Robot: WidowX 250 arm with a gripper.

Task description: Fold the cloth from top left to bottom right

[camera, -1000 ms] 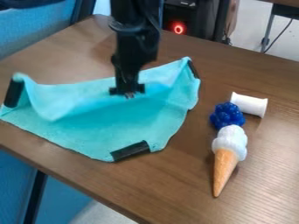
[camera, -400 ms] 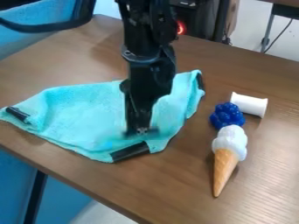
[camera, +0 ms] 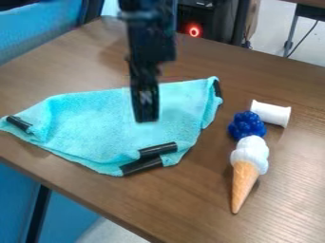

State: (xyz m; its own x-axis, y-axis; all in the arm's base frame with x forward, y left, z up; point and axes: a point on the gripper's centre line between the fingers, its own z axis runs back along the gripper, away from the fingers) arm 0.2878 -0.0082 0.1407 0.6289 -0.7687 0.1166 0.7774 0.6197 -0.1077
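Note:
The turquoise cloth lies folded over on the table, roughly a triangle, with its long folded edge towards the back. At its front corner two black-taped corners lie close together, one just behind the other. Another black patch marks its left tip and one its right back tip. My gripper hangs over the middle of the cloth, behind the paired black corners, with no cloth raised by it.
To the right of the cloth on the brown table are a white cylinder, a blue berry-like toy and a toy ice cream cone. The table's front edge runs close to the cloth.
The back corner of the cloth came forward and now rests beside the front corner. My gripper went forward with it, then moved back and up, away from that corner.

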